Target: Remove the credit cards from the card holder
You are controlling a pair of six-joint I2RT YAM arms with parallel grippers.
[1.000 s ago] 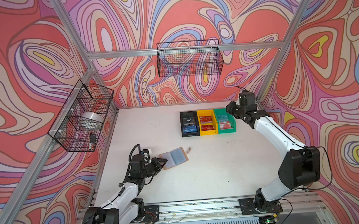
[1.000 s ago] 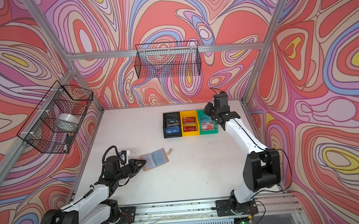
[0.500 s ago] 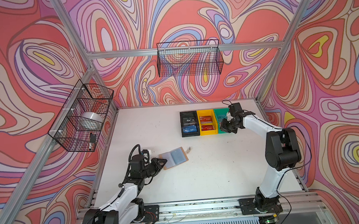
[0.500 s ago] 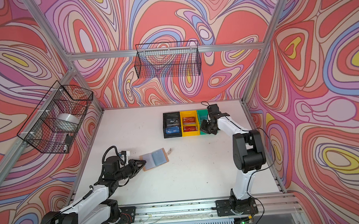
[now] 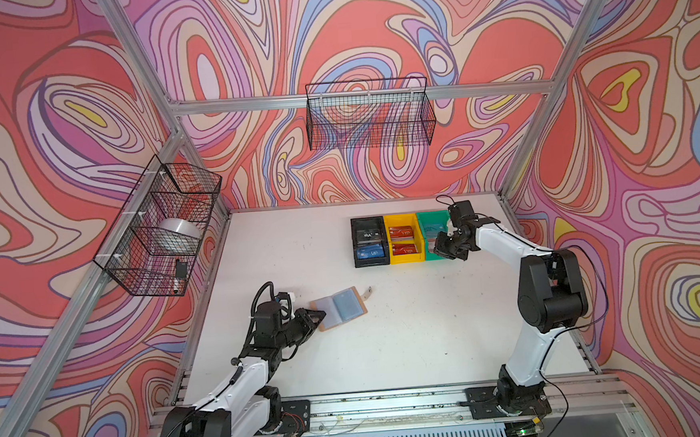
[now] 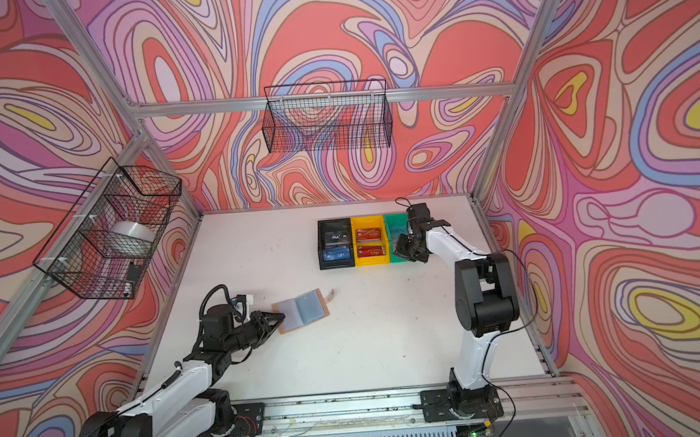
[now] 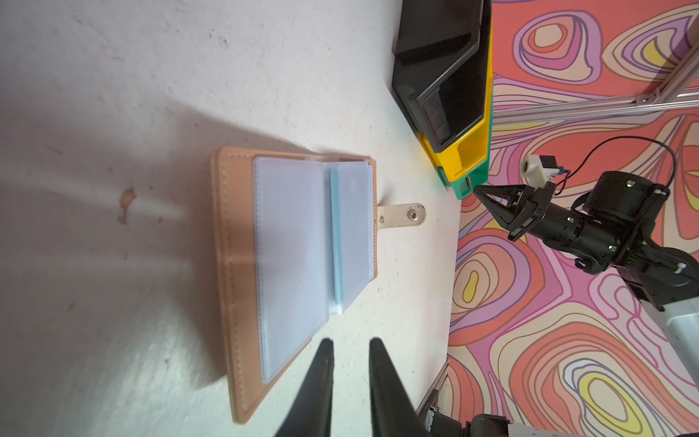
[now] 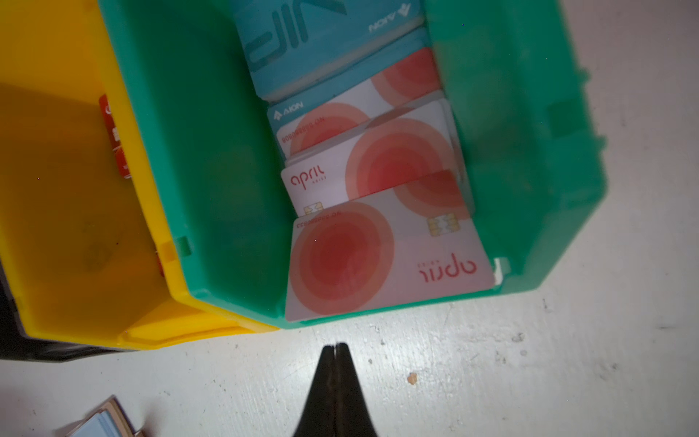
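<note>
The tan card holder (image 5: pixel 339 307) (image 7: pixel 234 265) lies open on the white table, its bluish sleeves (image 7: pixel 291 246) facing up and its strap tab (image 7: pixel 401 215) pointing toward the bins. No card shows in the sleeves. My left gripper (image 5: pixel 322 313) (image 7: pixel 351 342) sits low at the holder's near corner, slightly open, with only table between its fingers. Pale credit cards with red circles (image 8: pixel 386 261) lie stacked in the green bin (image 8: pixel 529 189). My right gripper (image 5: pixel 445 248) (image 8: pixel 336 346) is shut and empty, just in front of that bin.
A black bin (image 5: pixel 368 243) and a yellow bin (image 5: pixel 403 239), both holding cards, stand in a row with the green bin (image 5: pixel 421 240) at the back right. Wire baskets hang on the back wall (image 5: pixel 369 114) and the left wall (image 5: pixel 161 231).
The right arm has folded and brought its gripper from above the green bin down to its front, its jaws closing fully. The left arm and the holder have not moved.
</note>
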